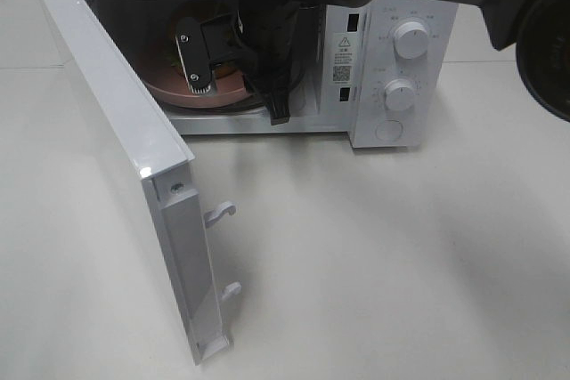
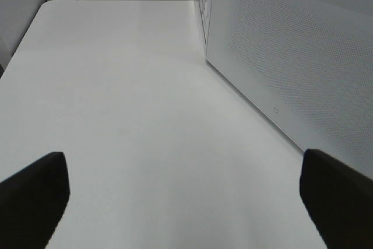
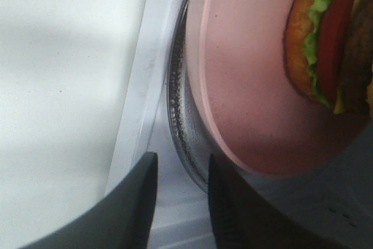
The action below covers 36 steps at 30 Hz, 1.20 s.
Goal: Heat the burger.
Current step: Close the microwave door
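The burger (image 3: pixel 329 39) sits on the pink plate (image 3: pixel 245 86) on the glass turntable (image 3: pixel 179 109) inside the microwave (image 1: pixel 427 122), door (image 1: pixel 116 113) swung wide. The right claw (image 3: pixel 182 161) is partly open just beside the plate rim, gripping nothing; the left claw (image 2: pixel 183 173) gapes empty over the surface (image 2: pixel 145 86). Backing out, a finger could likely snag the rim and drag plate and burger askew, so the door might then foul them

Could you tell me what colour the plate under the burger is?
The plate is pink, clearest in the right wrist view.
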### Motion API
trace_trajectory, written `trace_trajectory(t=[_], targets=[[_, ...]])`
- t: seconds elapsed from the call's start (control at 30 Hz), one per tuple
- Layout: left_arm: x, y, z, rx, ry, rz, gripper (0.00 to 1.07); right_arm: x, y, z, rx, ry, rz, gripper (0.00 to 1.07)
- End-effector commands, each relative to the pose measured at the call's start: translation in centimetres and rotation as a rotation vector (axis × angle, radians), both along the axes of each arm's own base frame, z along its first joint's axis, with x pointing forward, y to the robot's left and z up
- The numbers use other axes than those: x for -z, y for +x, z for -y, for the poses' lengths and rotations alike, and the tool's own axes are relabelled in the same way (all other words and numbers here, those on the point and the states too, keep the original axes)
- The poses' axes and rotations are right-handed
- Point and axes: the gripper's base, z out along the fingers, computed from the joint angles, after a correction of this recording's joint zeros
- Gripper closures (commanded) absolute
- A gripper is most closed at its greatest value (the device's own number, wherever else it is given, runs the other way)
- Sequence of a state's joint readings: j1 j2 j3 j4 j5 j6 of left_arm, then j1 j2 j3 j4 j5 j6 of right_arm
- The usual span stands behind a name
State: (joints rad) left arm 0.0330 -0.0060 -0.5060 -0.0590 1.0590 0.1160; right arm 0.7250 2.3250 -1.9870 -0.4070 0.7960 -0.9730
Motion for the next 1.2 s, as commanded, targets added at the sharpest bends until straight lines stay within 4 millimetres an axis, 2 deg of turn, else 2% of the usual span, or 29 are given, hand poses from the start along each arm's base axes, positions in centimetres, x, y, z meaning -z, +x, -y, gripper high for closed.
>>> trace_trajectory(t=[0.03,0.4,0.47,0.5,0.57,0.6,0.63,0.73,0.93,1.2], targets=[[-0.1,-0.2,0.0,-0.004,-0.005,0.031,0.05,-2.3,0.1,-0.1,-0.016,0.046,0.065,0.75],[-0.1,-0.2,0.0,-0.004,-0.005,0.031,0.05,-2.2,-0.1,-0.2,-0.006,0.068,0.043,0.66],[-0.1,-0.2,0.0,-0.004,-0.005,0.031,0.05,-2.1,-0.1,-0.3,-0.002,0.079,0.032,0.59],[-0.1,-0.2,0.0,-0.004,-0.005,0.031,0.05,-2.1,-0.1,-0.3,-0.002,0.079,0.032,0.59],[-0.1,-0.2,0.0,-0.004,-0.005,0.031,0.05,-2.1,-0.2,-0.3,-0.001,0.08,0.027,0.5],[-0.1,-0.2,0.0,-0.004,-0.005,0.031,0.05,-2.1,-0.2,-0.3,-0.001,0.08,0.027,0.5],[-0.1,-0.2,0.0,-0.004,-0.005,0.031,0.05,-2.0,-0.3,-0.2,0.008,0.074,0.01,0.43],[-0.1,-0.2,0.0,-0.004,-0.005,0.031,0.05,-1.8,-0.6,0.0,0.019,0.059,-0.028,0.38],[-0.1,-0.2,0.0,-0.004,-0.005,0.031,0.05,-1.6,-1.0,0.1,0.007,0.039,-0.075,0.35],[-0.1,-0.2,0.0,-0.004,-0.005,0.031,0.05,-2.7,-1.6,0.0,-0.006,0.035,-0.077,0.35]])
